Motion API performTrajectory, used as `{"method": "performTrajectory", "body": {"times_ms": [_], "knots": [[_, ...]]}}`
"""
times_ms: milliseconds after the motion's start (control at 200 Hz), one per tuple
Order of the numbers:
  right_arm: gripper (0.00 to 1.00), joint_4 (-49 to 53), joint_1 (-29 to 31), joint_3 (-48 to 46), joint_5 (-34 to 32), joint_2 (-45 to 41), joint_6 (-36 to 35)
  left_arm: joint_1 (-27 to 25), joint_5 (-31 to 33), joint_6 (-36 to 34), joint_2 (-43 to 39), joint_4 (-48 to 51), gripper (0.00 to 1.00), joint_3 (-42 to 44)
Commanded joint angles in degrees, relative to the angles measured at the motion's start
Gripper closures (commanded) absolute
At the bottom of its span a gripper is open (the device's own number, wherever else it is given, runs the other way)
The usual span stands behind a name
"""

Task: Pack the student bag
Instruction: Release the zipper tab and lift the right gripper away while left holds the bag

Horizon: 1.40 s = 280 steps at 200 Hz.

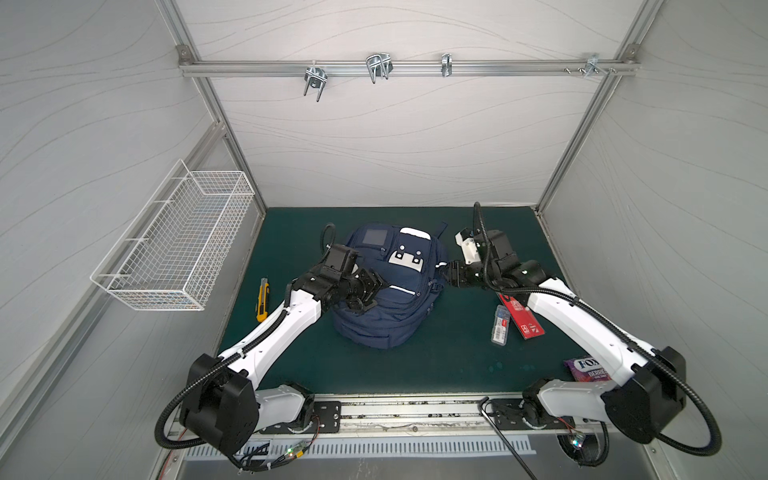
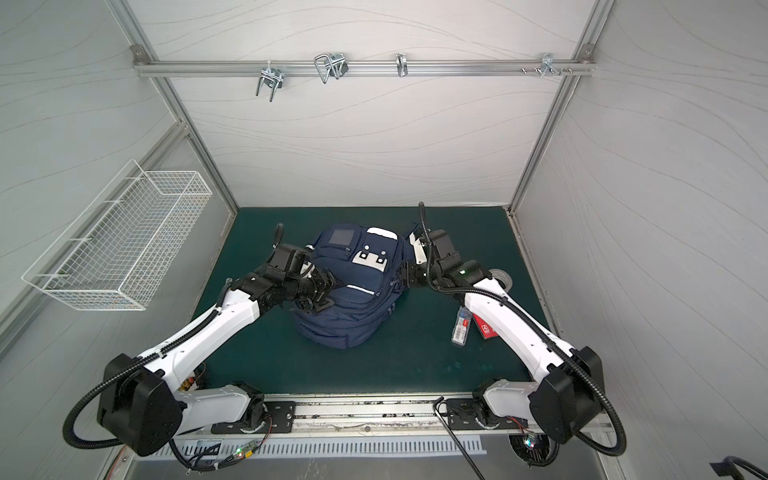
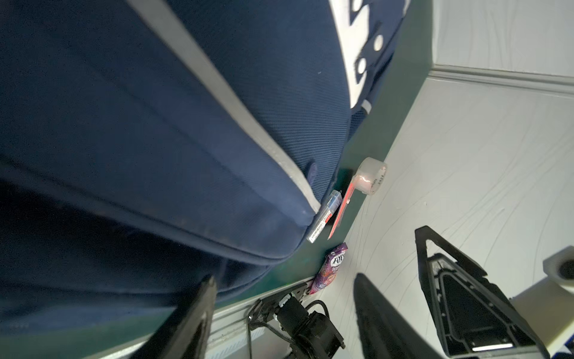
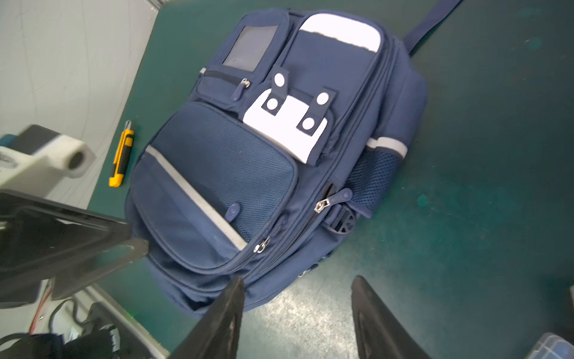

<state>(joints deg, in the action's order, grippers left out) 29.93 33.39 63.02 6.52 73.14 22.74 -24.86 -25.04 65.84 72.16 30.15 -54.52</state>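
The student bag (image 1: 395, 318) (image 2: 353, 318), a navy backpack with white stripes and a white dotted patch, lies flat in the middle of the green mat, its zips shut. My left gripper (image 1: 376, 293) (image 2: 326, 291) hovers over the bag's near-left part. In the left wrist view this gripper (image 3: 284, 287) is open and empty, with the bag's fabric (image 3: 124, 124) close beside it. My right gripper (image 1: 451, 274) (image 2: 404, 274) sits at the bag's right side. It too is open (image 4: 298, 289), with only bare mat between its fingers beside the bag (image 4: 279, 161).
A yellow utility knife (image 1: 262, 300) (image 4: 121, 155) lies left of the bag. To the right are a clear small case (image 1: 500, 325), a red pack (image 1: 525, 322), a tape roll (image 2: 500, 278) and a purple sweets bag (image 1: 588, 369). A white wire basket (image 1: 178, 245) hangs on the left wall.
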Motion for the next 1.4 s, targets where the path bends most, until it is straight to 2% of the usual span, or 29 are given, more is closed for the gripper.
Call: {"method": "performTrajectory", "body": {"times_ms": [0,210,295,355,440,510,595,900,1101,1396], "knots": [[0.46,1.3,-0.3,-1.5,3.3,-0.6,1.7,-1.7,1.8,0.4,1.6,0.5,0.33,-3.6],[0.51,1.5,0.1,-2.4,5.2,-1.3,2.2,-2.5,2.0,0.6,7.6,-2.5,0.42,-4.1],[0.47,-0.1,0.2,-3.2,8.7,-2.1,1.6,-2.5,2.4,0.3,8.8,-3.5,0.44,-4.3],[0.45,-1.3,0.2,-3.6,11.1,-2.1,1.2,-2.5,2.3,-0.1,9.3,-3.8,0.5,-4.6],[0.43,-3.8,-0.5,-4.4,15.9,-1.2,0.7,-2.4,2.1,-0.3,9.8,-4.0,0.65,-5.4],[0.42,-7.2,-2.8,-5.5,22.6,0.4,0.8,-2.4,1.6,-0.7,9.9,-4.2,0.76,-6.6],[0.4,-11.4,-6.0,-6.4,30.2,2.9,2.1,-2.1,1.6,-2.1,9.9,-2.9,1.0,-8.6],[0.37,-22.3,-9.2,-5.5,39.2,12.0,2.1,0.4,-0.1,-0.7,5.1,-4.5,1.0,-9.5],[0.34,-30.7,-9.5,-4.3,43.8,19.3,3.8,0.8,-2.8,6.3,2.6,-13.2,1.0,-6.9],[0.32,-33.7,-9.9,-1.1,44.6,26.2,4.8,0.8,-3.3,7.7,1.8,-14.1,1.0,-7.2]]}}
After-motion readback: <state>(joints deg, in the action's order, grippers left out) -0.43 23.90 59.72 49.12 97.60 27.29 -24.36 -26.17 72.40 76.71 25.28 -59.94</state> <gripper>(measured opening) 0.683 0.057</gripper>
